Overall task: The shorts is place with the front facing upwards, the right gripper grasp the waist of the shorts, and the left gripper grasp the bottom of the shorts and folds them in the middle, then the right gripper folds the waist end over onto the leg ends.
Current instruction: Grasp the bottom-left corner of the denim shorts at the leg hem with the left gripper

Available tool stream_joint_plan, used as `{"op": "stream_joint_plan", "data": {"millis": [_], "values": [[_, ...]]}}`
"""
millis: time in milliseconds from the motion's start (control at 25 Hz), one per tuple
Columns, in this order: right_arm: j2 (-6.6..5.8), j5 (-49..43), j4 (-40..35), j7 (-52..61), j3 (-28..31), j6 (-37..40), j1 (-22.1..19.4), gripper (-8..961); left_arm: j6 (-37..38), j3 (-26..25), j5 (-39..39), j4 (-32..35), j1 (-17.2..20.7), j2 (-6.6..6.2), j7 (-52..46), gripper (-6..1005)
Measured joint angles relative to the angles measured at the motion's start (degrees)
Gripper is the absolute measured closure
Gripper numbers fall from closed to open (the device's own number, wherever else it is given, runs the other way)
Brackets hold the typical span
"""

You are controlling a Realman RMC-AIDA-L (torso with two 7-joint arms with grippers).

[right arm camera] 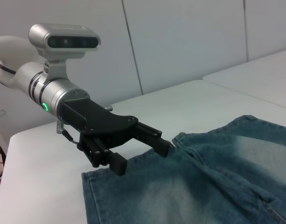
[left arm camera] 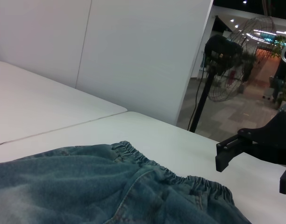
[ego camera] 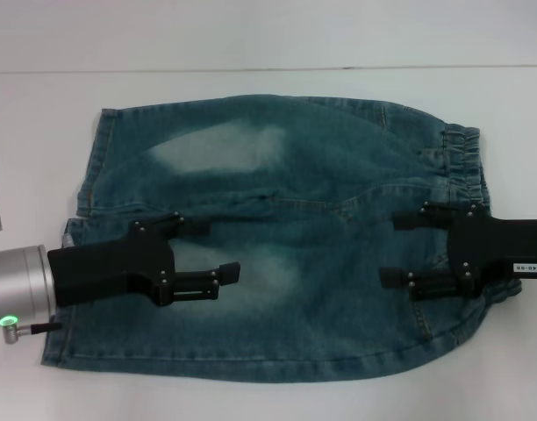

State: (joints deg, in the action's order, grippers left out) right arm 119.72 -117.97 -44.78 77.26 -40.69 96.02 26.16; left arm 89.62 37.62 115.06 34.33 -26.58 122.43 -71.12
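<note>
shorts [ego camera: 295, 219] flat on table [ego camera: 251, 44], both end effectors open above

White smooth worktop [ego camera: 268, 44], thin seam across far part. White panel wall [left arm camera: 133, 51] behind. Black standing pedestal fan [left arm camera: 222, 56] beyond, on grey tiled floor [left arm camera: 236, 112].

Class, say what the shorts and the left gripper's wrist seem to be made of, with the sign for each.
The shorts: likely denim, matte and faded, with tan stitching. The left gripper has a wrist that looks like brushed metal, silver with a soft sheen.
</note>
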Motion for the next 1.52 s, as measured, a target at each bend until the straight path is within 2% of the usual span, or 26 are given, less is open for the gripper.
{"op": "stream_joint_plan", "data": {"millis": [440, 560, 720, 800, 960, 1200, 1520], "values": [[-0.02, 0.1, 0.1, -0.1, 0.0, 0.2, -0.1, 7, 0.7, -0.8, 0.1, 0.6, 0.3, 0.0, -1.1, 91], [-0.06, 0.1, 0.0, -0.1, 0.3, 0.3, -0.3, 7, 1.2, -1.2, 0.5, 4.5, 1.7, 0.03, -7.5, 91], [-0.16, 0.2, 0.0, -0.4, 0.8, -0.1, -0.5, 8, 2.7, -1.3, 2.6, 13.1, 5.2, 0.48, -15.3, 92], [-0.17, 0.2, 0.0, -0.5, 1.1, -0.2, -0.6, 8, 4.7, -1.4, 3.6, 18.5, 7.4, 0.81, -19.6, 92], [-0.2, 0.2, 0.0, -0.7, 3.3, -0.3, -0.7, 8, 9.1, -2.5, 5.0, 24.0, 9.8, 0.91, -25.1, 93], [-0.19, 0.2, 0.0, -1.4, 5.0, -0.3, -0.8, 8, 13.5, -7.1, 11.5, 27.9, 10.3, 0.65, -34.0, 94], [-0.19, 0.3, 0.0, -1.5, 5.1, -1.8, -0.7, 8, 14.9, -7.6, 20.4, 32.8, 10.3, 0.53, -40.9, 95]]}}
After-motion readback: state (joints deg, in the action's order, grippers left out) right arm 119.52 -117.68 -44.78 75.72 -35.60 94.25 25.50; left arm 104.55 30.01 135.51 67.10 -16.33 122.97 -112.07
